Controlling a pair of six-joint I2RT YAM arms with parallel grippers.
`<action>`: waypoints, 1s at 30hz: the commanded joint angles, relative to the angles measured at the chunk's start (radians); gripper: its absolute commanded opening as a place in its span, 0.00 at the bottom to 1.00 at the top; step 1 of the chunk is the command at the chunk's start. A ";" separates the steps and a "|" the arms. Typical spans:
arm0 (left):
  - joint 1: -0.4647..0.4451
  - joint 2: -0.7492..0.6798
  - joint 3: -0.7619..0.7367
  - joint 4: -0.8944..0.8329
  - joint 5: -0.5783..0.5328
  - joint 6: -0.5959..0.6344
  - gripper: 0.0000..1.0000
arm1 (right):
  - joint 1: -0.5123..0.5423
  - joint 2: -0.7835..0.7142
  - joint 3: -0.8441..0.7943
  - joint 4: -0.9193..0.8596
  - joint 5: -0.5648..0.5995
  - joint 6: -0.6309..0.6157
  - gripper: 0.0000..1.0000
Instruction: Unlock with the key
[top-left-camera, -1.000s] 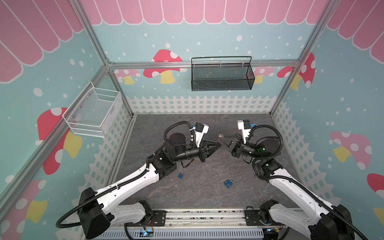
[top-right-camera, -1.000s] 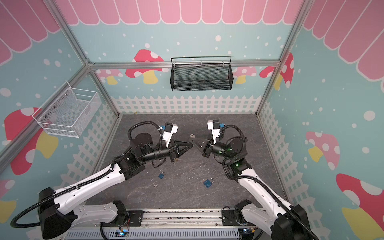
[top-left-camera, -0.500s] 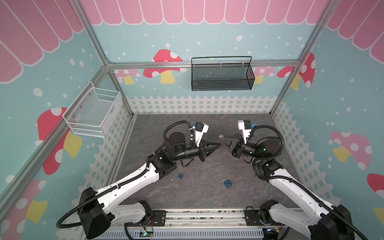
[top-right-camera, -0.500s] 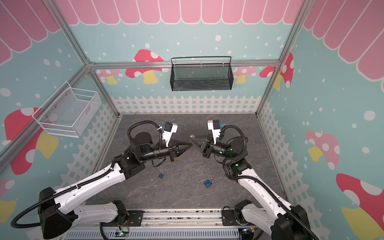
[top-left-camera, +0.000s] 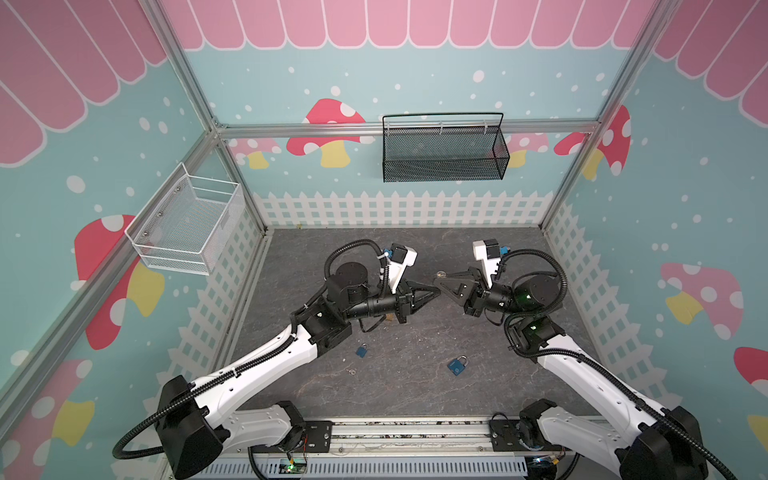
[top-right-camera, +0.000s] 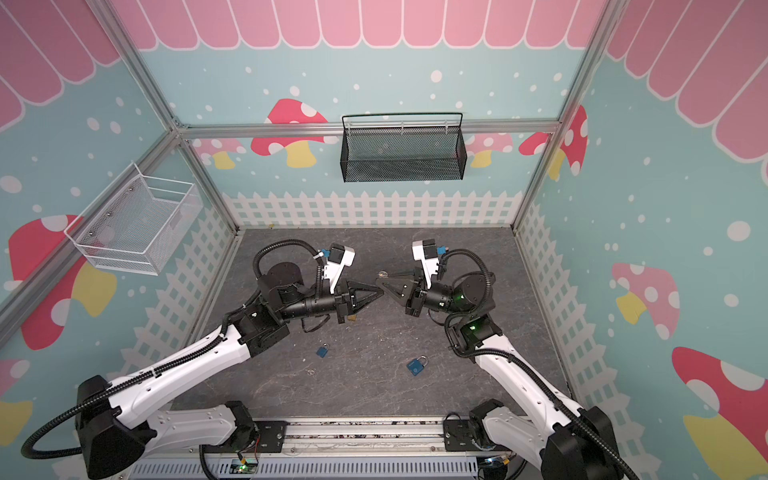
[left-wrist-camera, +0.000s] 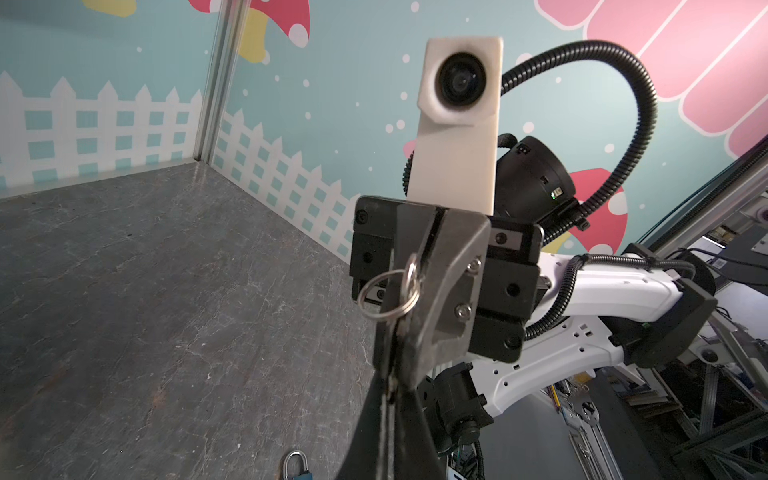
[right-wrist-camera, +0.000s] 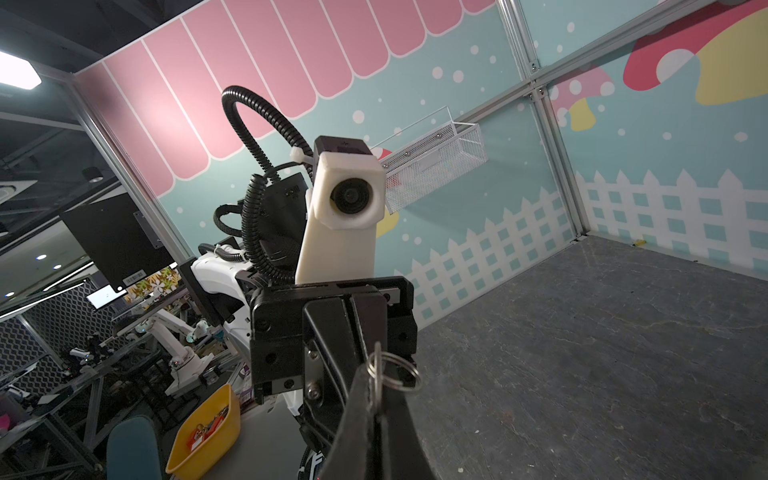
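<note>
Closest to me, two blue padlocks lie on the grey floor (top-left-camera: 415, 399). The small padlock (top-left-camera: 361, 351) is in front of the left arm's elbow. The larger padlock (top-left-camera: 457, 365) is off to its right, well apart from it. Both are shut, and nothing is touching either one.

Further in and raised above the floor, the two arms point at each other and meet tip to tip. The left gripper (top-left-camera: 436, 293) has its fingers pressed together, and so does the right gripper (top-left-camera: 436, 284). The key (left-wrist-camera: 409, 276) is pinched where they meet. In the left wrist view it runs from between the right gripper's fingers down into the left gripper's closed tips, so as far as I can tell both have hold of it. Its key ring (left-wrist-camera: 362, 296) hangs free to one side of the fingers. The ring also shows as a small loop just beyond the tips in both top views. The key is well above and behind both padlocks and touches neither.

Beyond that, a white wire basket (top-left-camera: 187, 226) hangs on the left wall. Farthest off, a black mesh basket (top-left-camera: 442, 153) hangs on the back wall.
</note>
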 joint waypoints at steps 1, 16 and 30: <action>0.024 -0.008 0.041 0.055 -0.014 0.008 0.00 | 0.010 0.005 0.024 -0.031 -0.108 -0.020 0.00; 0.040 -0.014 -0.015 0.039 0.000 0.080 0.00 | 0.009 0.000 0.090 -0.119 -0.083 -0.099 0.08; 0.045 0.005 -0.022 0.007 0.019 0.091 0.00 | 0.009 -0.008 0.147 -0.209 -0.050 -0.178 0.13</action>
